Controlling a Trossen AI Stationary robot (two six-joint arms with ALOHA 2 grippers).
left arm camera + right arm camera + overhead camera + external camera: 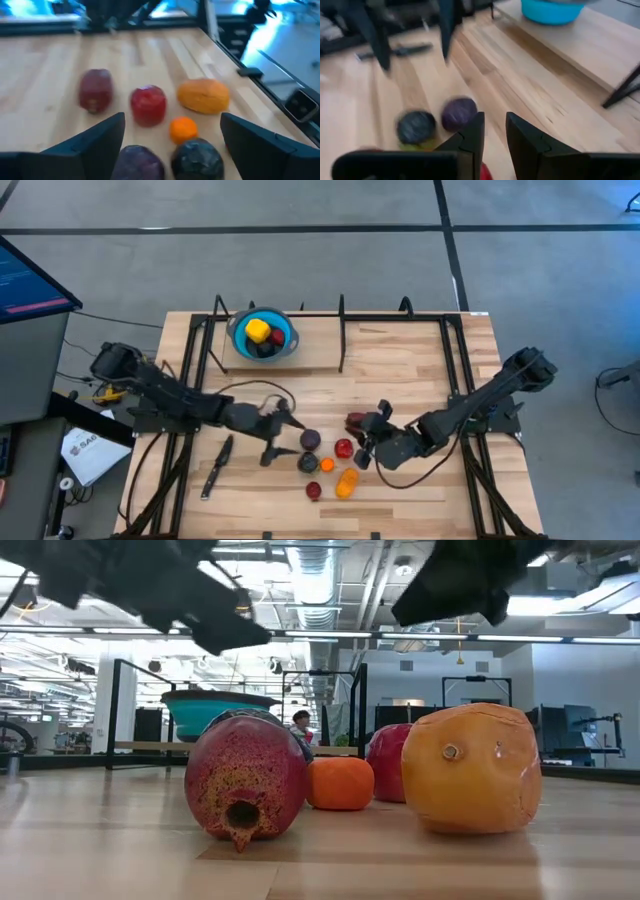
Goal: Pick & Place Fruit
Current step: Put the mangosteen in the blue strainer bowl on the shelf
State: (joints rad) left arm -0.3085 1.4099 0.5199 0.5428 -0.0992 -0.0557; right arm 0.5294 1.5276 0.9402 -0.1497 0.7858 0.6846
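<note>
Overhead, the left tool (282,435) hangs with its fingers spread wide and nothing between them, just left of the loose fruit on the wooden tabletop (400,360). A dark purple fruit (311,440) lies closest to it, with a near-black one (310,463) and a small orange one (327,466) just below. Right of these lie a red fruit (343,448), a larger orange-yellow fruit (347,482) and a dark red one (314,491). The right tool (368,442) sits right beside the red fruit, its fingers drawn close together with only a narrow gap, gripping nothing. Near the far edge stands a blue bowl (283,345) already holding a yellow fruit (258,331) and darker pieces. A slim dark knife (217,465) lies to the left.
</note>
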